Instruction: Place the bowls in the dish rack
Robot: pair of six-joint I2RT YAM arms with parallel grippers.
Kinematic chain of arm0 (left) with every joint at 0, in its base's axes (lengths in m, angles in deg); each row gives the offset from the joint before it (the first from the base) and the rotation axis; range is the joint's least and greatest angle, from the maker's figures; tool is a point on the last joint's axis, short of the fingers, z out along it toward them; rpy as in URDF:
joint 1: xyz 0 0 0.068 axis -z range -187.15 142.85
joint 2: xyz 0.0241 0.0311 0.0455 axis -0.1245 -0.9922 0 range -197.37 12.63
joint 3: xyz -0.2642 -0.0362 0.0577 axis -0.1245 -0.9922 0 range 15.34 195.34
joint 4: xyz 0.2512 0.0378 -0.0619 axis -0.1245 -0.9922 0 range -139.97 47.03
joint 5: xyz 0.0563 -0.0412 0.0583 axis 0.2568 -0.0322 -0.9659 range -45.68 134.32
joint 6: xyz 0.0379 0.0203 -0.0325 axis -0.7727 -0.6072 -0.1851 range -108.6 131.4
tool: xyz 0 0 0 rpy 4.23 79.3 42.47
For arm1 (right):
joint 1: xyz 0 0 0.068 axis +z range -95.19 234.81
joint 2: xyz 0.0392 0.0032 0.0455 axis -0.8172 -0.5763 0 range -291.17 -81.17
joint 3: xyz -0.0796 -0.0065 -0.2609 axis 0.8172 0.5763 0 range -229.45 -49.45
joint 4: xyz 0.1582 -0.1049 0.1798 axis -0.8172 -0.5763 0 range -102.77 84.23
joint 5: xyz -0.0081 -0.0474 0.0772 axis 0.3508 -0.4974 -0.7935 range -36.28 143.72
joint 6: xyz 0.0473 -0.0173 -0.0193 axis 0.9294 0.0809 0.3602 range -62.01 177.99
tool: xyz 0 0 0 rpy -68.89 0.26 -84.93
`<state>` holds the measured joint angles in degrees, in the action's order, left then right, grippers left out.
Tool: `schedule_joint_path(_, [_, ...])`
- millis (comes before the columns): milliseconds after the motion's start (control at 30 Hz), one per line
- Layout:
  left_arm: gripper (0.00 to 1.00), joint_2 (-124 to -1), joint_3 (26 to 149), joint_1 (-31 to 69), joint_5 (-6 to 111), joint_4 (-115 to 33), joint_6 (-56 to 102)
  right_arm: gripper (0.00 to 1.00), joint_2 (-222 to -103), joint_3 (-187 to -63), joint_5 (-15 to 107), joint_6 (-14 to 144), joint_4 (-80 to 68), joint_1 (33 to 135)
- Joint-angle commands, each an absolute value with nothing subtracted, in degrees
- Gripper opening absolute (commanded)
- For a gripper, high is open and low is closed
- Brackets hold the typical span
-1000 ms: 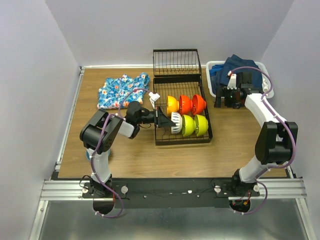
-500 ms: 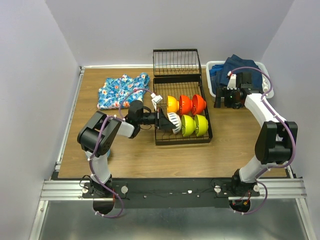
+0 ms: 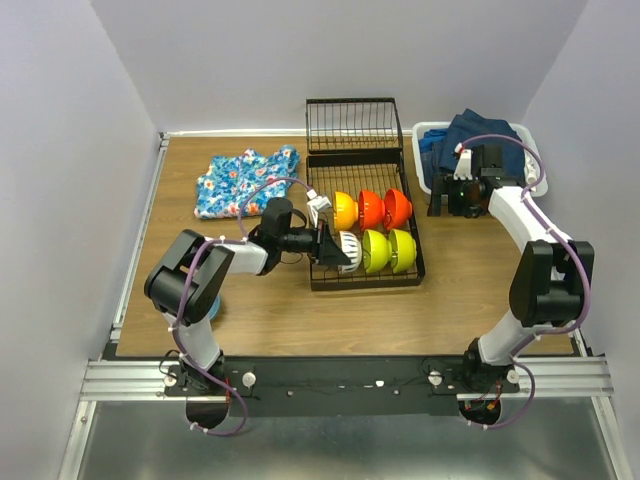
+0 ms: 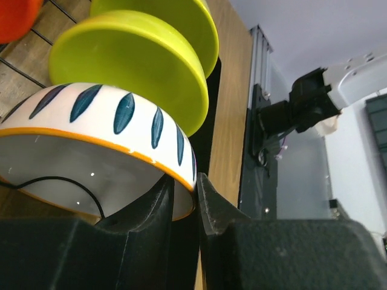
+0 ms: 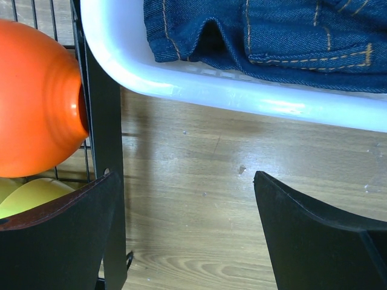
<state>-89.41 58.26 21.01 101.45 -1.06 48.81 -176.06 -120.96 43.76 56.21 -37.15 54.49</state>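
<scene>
The white bowl [image 4: 91, 115], w/ blue leaf marks and an orange rim, is being let go by the L gripper [image 4: 185, 188]. One finger [image 4: 158, 202] is set inside the rim and the other outside, with a gap betw. the inner one and the wall. The bowl is on edge at the left end of the near row of the dish rack [image 3: 360, 282], just beside the first of two lime-green bowls [image 3: 376, 250]. Whether it touches that bowl or rests on the wires can't be told. The lime-green pair is stood on edge, side by side. In the far row a yellow-orange bowl [image 3: 345, 210] and two red-orange bowls [image 3: 371, 208] are stood likewise. The rack's hinged end section [image 3: 352, 122] is seen at its far end.

The R gripper [image 5: 186, 193] is spread wide, w/ only table [image 5: 199, 157] showing betw. its fingers. It is held low betw. the rack's right side and the white basket [image 5: 211, 84], in which denim [image 5: 284, 30] is piled. In the R wrist view one red-orange bowl is seen at the rack's edge, at left.

A floral cloth [image 3: 245, 180] is laid on the table at far left, close beside the rack.
</scene>
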Motion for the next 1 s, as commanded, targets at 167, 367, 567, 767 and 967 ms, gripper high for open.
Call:
schedule_joint_path(167, [0.51,-87.48,61.84,22.64,98.64,-17.49,35.4,1.0,-179.08,-123.28,41.94,57.38,-36.71,54.63])
schedule_joint_path(367, [0.99,-85.99,61.92,22.73,97.33,-19.4,34.0,1.0,-178.73,-122.23,42.03,57.29,-36.1,54.72])
schedule_joint_path(567, [0.99,-81.69,63.51,22.55,97.06,-30.64,25.92,1.0,-177.67,-121.17,42.12,57.29,-36.01,54.72])
schedule_joint_path(767, [0.99,-74.57,65.0,20.02,95.48,-44.33,18.0,1.0,-177.32,-121.43,42.29,57.11,-35.57,54.63])
schedule_joint_path(967, [0.99,-68.68,72.03,13.42,86.17,-68.58,5.8,1.0,-177.15,-121.43,41.68,57.11,-35.04,54.72])
